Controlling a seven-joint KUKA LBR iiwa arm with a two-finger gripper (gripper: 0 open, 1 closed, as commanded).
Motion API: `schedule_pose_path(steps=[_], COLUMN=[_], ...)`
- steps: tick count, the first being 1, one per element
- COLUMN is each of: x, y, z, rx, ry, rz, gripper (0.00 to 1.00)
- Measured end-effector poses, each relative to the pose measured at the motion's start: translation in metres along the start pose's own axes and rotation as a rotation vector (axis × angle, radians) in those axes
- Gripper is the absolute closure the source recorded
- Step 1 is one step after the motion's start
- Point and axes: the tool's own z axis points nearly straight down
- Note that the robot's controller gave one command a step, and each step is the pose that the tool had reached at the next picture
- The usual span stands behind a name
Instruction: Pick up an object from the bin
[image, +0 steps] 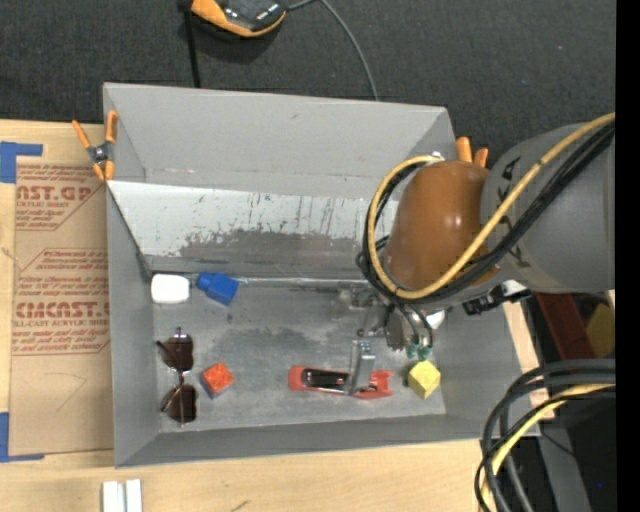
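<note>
Directly under end effector (360, 370): red toy (318, 380) (flat)

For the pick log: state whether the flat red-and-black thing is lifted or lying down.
Lying: the flat red and black piece rests on the grey bin floor, gripper over its middle.

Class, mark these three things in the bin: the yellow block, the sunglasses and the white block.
yellow block (423, 378), camera view, on its top face.
sunglasses (176, 353), camera view, on the upper dark lens.
white block (170, 290), camera view, on its middle.
</note>
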Motion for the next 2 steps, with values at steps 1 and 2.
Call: schedule_pose_path(steps=[1,2], x=[-0.005,0.005], y=[0.001,0.005], z=[-0.025,0.014], rx=[-0.001,0.0], ry=[-0.012,-0.013], rz=[-0.008,-0.006], gripper=[0.0,0.0])
